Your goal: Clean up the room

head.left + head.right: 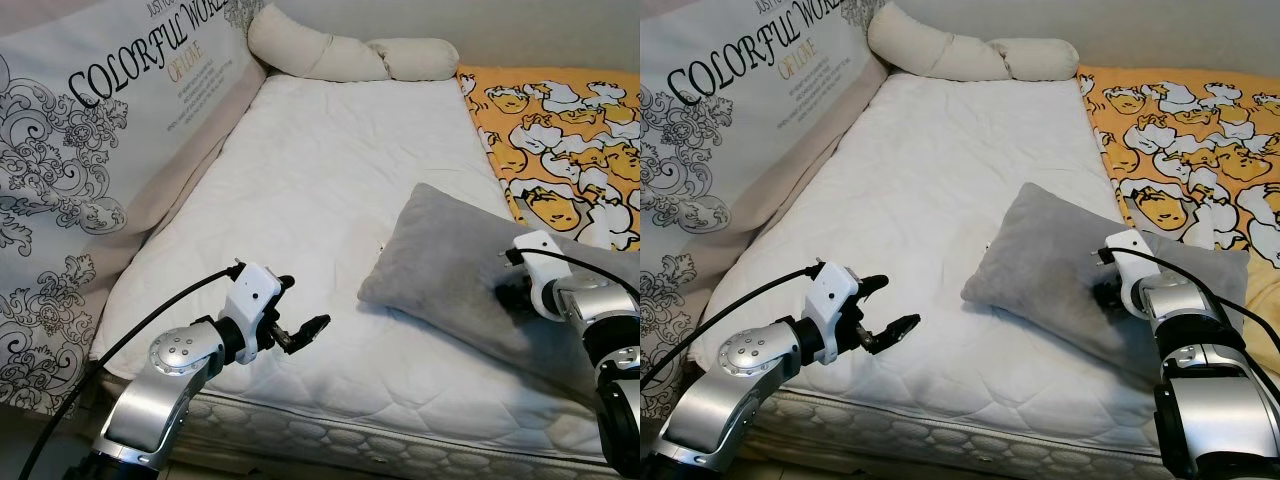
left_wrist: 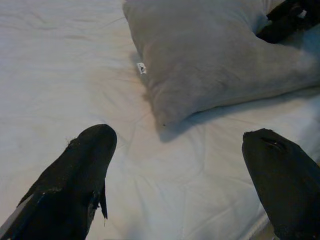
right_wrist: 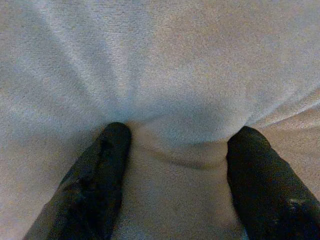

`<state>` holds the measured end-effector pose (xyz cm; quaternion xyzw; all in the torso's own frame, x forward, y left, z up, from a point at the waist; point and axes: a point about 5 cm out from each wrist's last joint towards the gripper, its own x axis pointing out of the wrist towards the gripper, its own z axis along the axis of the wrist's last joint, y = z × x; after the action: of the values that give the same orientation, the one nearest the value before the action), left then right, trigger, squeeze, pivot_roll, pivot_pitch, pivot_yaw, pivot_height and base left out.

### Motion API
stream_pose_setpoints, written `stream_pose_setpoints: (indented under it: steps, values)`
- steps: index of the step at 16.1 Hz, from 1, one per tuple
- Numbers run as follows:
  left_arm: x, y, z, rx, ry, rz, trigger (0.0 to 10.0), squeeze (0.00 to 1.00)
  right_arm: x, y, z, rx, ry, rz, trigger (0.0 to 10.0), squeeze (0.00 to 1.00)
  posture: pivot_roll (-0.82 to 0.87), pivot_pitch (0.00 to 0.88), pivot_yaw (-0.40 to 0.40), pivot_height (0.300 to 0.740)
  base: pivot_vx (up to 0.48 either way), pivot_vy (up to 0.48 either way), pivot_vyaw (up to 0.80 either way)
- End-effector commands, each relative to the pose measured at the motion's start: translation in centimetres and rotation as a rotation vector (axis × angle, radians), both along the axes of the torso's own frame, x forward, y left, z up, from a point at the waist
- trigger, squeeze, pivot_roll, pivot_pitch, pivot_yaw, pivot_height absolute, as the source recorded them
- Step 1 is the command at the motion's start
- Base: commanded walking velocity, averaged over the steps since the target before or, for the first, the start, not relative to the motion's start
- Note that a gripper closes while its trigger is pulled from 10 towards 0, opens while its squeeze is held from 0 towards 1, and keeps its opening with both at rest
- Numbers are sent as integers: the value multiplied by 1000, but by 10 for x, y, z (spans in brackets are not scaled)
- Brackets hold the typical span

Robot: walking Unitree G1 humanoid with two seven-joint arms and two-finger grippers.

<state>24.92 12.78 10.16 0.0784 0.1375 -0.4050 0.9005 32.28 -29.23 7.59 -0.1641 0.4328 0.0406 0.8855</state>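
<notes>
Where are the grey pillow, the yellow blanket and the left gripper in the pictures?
grey pillow (image 1: 440, 250): left eye view, middle of its top.
yellow blanket (image 1: 560, 130): left eye view, printed part.
left gripper (image 1: 303, 333): left eye view, between the fingertips.

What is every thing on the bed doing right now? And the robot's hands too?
Grey pillow: lying flat on the mattress, dented where the right gripper presses in.
Right gripper: open, fingers pushed into the pillow.
Left gripper: open, empty, above the mattress.
White mattress: bare.
Cream bolster: lying at the far end.
Yellow blanket: spread flat.
</notes>
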Motion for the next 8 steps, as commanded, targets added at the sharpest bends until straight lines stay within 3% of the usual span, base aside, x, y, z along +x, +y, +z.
stream_pose_setpoints:
  steps: [1,8]
  values:
    - [-1,-1,3,1,6,-20,10000,0,-15,5,-23,27,115,15,0,0,6,0,49,740,0,0,0]
    - [-2,-1,3,14,0,-29,10000,0,-15,12,-26,60,119,98,0,0,10,0,43,740,0,0,0]
